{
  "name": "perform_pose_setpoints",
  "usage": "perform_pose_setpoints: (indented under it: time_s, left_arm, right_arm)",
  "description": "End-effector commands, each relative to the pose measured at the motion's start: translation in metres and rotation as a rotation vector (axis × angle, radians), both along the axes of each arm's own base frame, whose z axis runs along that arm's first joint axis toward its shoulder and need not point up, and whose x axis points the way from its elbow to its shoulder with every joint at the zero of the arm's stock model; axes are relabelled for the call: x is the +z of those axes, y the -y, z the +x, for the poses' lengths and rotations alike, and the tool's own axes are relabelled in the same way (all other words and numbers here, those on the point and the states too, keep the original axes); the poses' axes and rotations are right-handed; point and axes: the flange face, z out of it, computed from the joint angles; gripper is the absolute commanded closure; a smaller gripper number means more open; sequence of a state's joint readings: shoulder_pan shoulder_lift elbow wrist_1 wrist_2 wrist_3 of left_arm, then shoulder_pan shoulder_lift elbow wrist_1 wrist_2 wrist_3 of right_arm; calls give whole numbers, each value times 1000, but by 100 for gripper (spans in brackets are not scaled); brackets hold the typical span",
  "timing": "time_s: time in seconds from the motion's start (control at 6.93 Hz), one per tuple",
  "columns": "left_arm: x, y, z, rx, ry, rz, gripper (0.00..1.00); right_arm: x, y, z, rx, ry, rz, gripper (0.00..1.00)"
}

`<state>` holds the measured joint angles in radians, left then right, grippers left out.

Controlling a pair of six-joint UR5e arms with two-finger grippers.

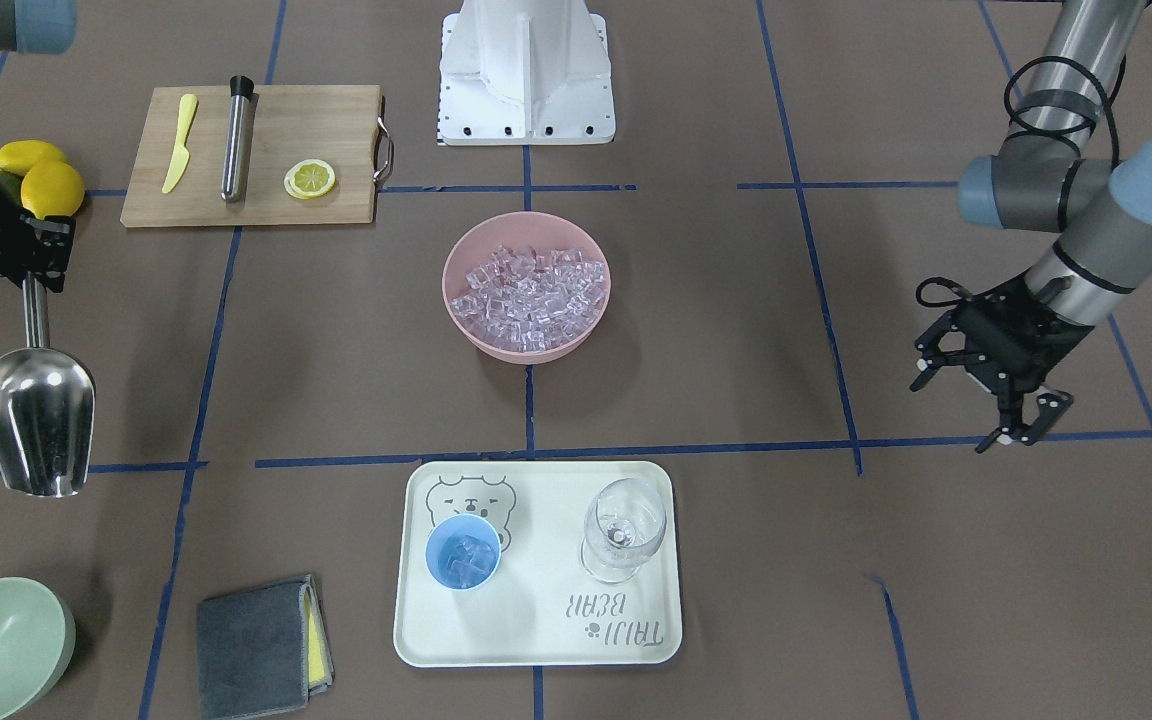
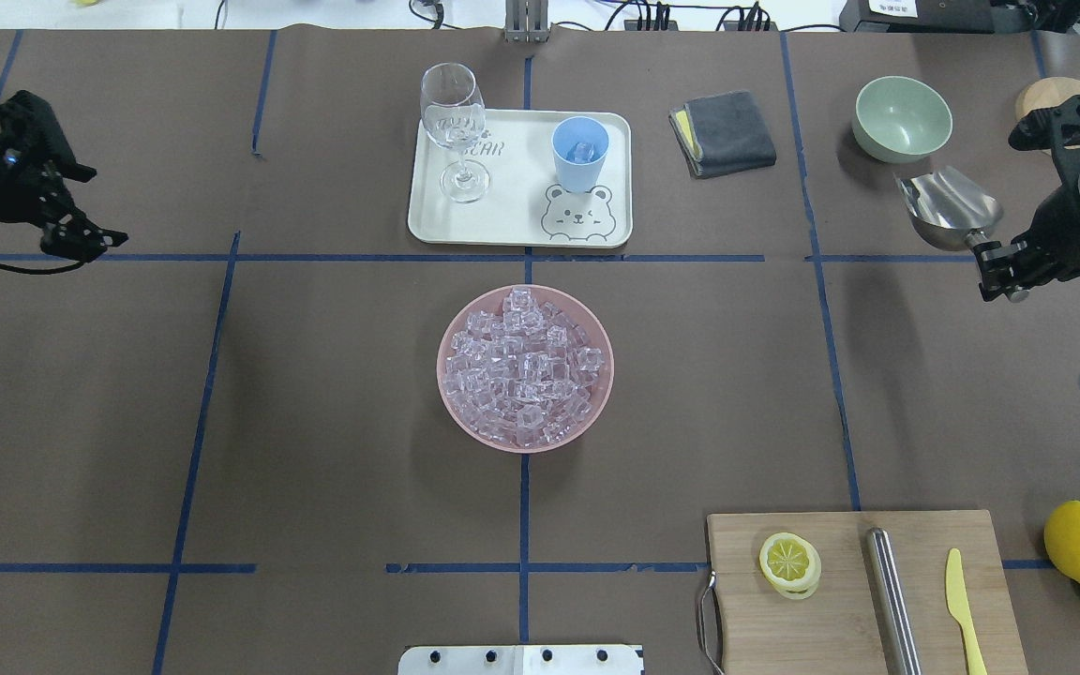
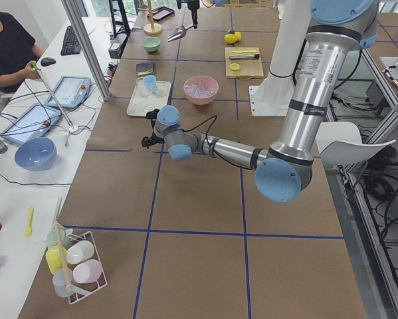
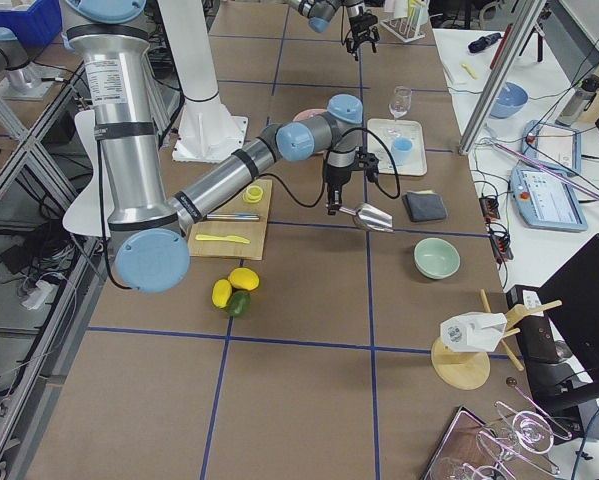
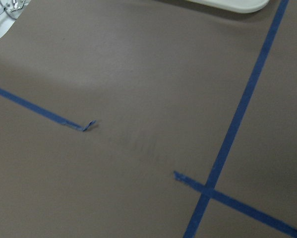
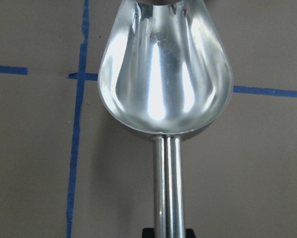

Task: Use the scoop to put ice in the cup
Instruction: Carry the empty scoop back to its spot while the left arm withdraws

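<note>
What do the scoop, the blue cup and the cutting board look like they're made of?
The scoop looks like polished stainless steel: mirror-bright, with streaked reflections. The blue cup seems matte plastic: flat, opaque colour, no glints. The cutting board appears to be wood, perhaps bamboo: pale tan with straight grain lines.

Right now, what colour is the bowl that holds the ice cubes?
The bowl is pale pink; it shows best in the overhead exterior view.
</note>
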<state>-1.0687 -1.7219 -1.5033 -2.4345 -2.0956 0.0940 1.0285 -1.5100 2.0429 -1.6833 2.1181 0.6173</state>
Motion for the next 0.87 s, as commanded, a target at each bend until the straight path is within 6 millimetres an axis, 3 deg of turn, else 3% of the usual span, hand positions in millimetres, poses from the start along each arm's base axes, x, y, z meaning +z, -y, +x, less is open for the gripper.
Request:
perform_pose_setpoints:
  time_s: [0.0, 0.29, 0.72]
  left_arm:
    - [35, -1, -73, -245, -47, -277, 0]
    - [56, -17, -89, -330, -74, -415, 0]
    - [58, -21, -108, -334, -79, -585, 0]
  right_arm:
    - [36, -24, 8, 11, 16, 36, 100]
    - [32, -44, -38, 40, 14, 24, 100]
    - [42, -80, -82, 82, 25, 15, 100]
